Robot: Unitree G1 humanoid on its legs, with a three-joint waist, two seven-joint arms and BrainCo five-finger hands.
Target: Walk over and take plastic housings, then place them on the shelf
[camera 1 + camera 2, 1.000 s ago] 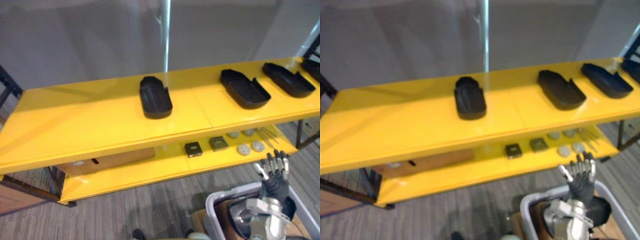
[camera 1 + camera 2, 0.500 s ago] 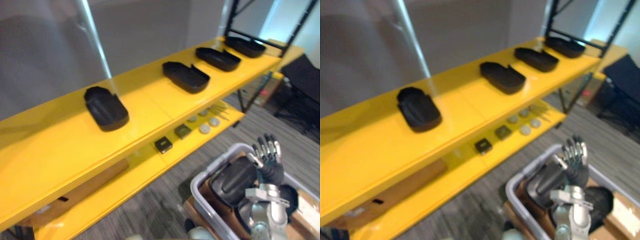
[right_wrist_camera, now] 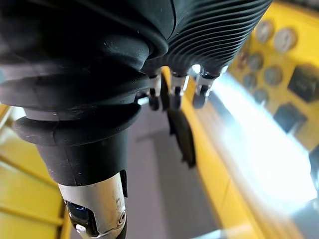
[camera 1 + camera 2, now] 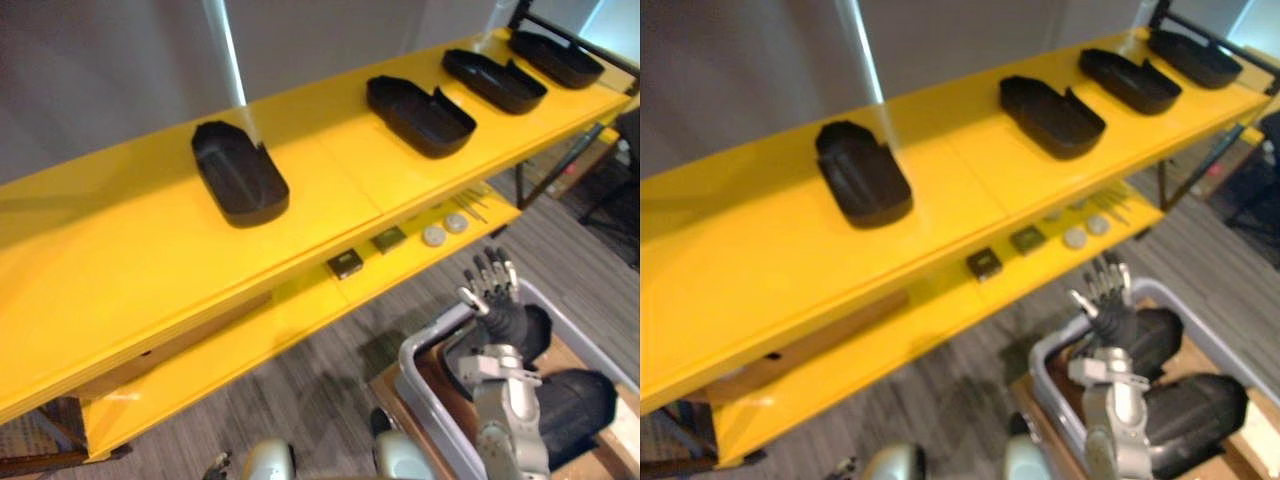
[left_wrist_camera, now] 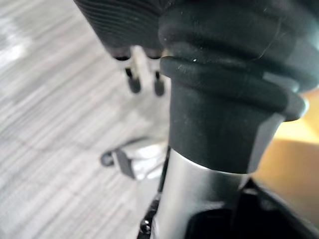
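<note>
Several black plastic housings lie in a row on the yellow shelf's top board [image 4: 120, 260]: the nearest housing [image 4: 240, 180], a second [image 4: 420, 115], a third and a fourth farther right. More black housings [image 4: 575, 400] lie in a grey bin [image 4: 425, 365] on the floor. My right hand [image 4: 492, 300] is raised over the bin's far edge, fingers straight and spread, holding nothing. My left hand [image 5: 132, 79] hangs over the grey floor, fingers relaxed and empty.
The lower shelf board [image 4: 250, 340] carries small square parts [image 4: 345, 264], round discs [image 4: 433, 235] and a cardboard box [image 4: 170, 340] at its left. A black frame [image 4: 560, 25] stands at the shelf's far right end. Grey carpet lies between the shelf and the bin.
The camera has swung, so the shelf and bin sit differently in the picture. My right hand stays raised and open over the bin; no housing has moved.
</note>
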